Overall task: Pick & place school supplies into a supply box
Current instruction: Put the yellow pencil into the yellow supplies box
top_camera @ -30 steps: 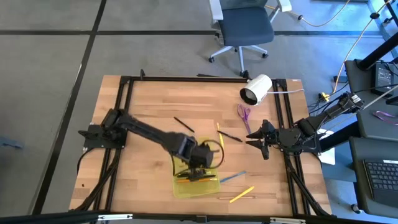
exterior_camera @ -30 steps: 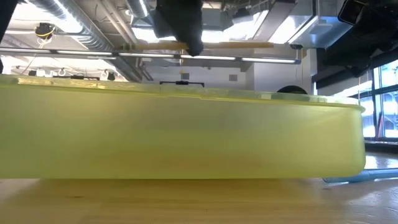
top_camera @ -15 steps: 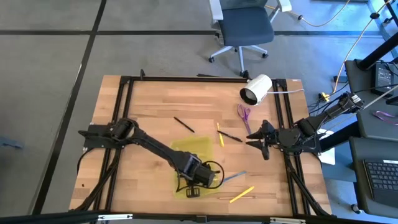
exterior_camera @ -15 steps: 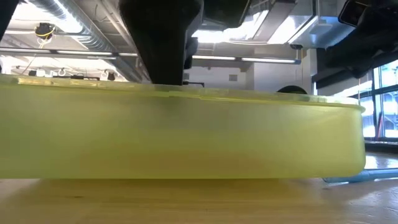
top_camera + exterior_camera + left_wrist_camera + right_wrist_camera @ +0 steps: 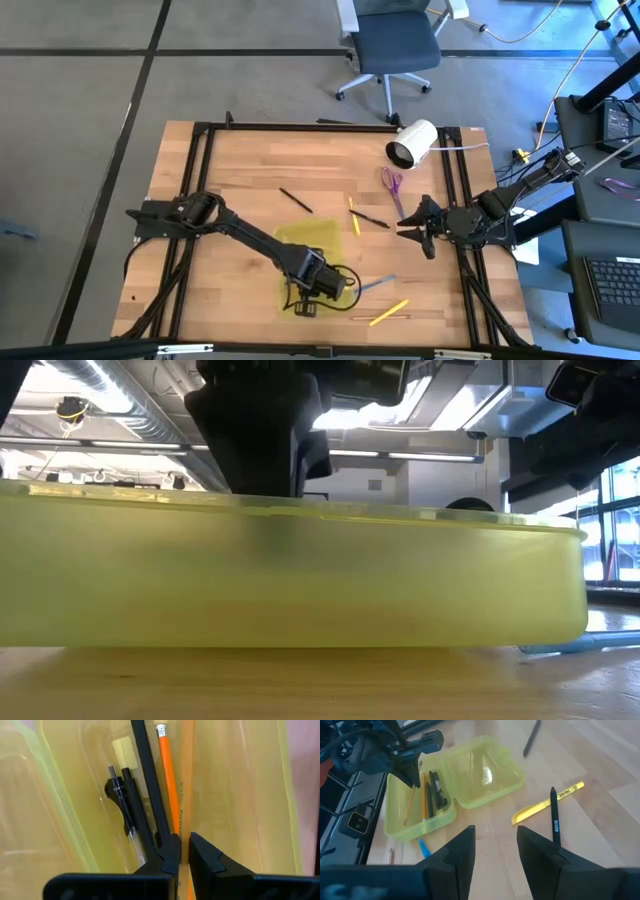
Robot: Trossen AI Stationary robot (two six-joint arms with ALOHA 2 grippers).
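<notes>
The supply box (image 5: 420, 817) is a translucent yellow-green case lying open near the table's front edge, with its lid (image 5: 305, 238) flat on the table beside the tray. Black pens (image 5: 125, 805) and an orange pencil (image 5: 167, 780) lie in the tray. My left gripper (image 5: 184, 855) reaches down into the tray, shut on a tan wooden pencil (image 5: 186, 795). In the low view, the left gripper (image 5: 262, 440) dips behind the box's wall (image 5: 300, 580). My right gripper (image 5: 495, 840) hovers open at the table's right side, holding nothing. My left gripper pinches the tan pencil's shaft (image 5: 185, 827) between its two fingertips. The fingers come from above, pointing steeply down, and lie across the pencil. Most of the pencil runs on beyond the fingers along the tray, beside the orange pencil. Whether it rests on the tray floor cannot be told.
Loose on the table are purple scissors (image 5: 392, 185), a yellow highlighter (image 5: 547, 800), black pens (image 5: 554, 822) (image 5: 295, 200), a blue pen (image 5: 372, 286) and a yellow pencil (image 5: 388, 312). A white cylinder (image 5: 413, 143) lies at the back right.
My left gripper has gone down and toward the table's near edge, rolling at the wrist. It has carried the tan pencil from above the box's rim down into the tray, staying shut on it. The lid has come into view from under the arm.
</notes>
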